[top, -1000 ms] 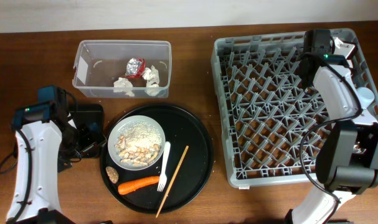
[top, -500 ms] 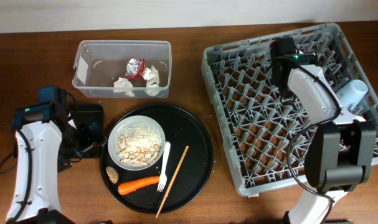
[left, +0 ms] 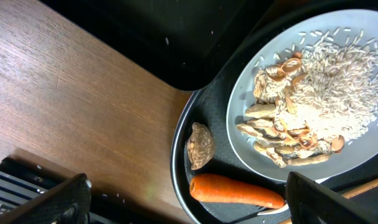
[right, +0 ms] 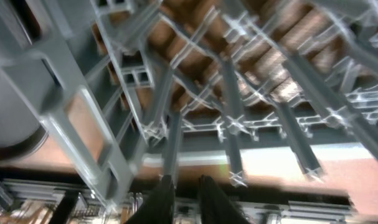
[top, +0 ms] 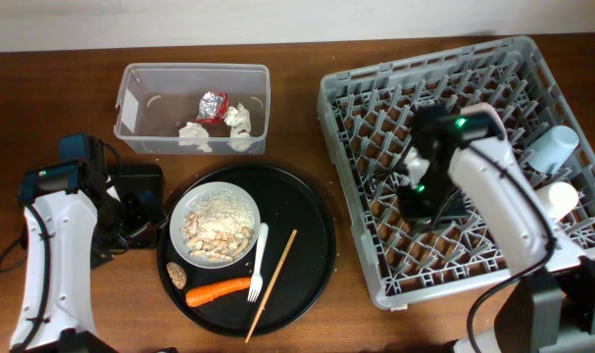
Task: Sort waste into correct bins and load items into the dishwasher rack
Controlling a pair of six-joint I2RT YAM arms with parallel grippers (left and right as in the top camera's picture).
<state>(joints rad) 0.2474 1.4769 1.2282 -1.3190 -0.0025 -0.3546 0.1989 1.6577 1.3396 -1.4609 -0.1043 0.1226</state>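
while the right gripper point(top: 420, 191) hangs low over the middle of the grey dishwasher rack point(top: 375, 284) at the right of the overhead frame, its own wrist view is blurred. it shows two dark fingers point(right: 165, 198) drawn almost together at bottom centre, nothing seen between them, with grey pegs above. a light blue cup point(top: 552, 147) and a cream cup point(top: 559, 199) lie at the rack's right edge. the left gripper point(left: 187, 186) sits at the left rim of the round black tray point(top: 312, 226), fingers spread wide, near the carrot point(left: 235, 191) and brown lump point(left: 199, 145). the white plate point(left: 357, 150) of rice point(left: 338, 93) lies beside a fork point(top: 258, 260) and chopstick point(top: 272, 284). napkins point(top: 194, 134) and a foil wrapper point(top: 214, 103) lie in the clear tub point(top: 130, 108) at upper left.
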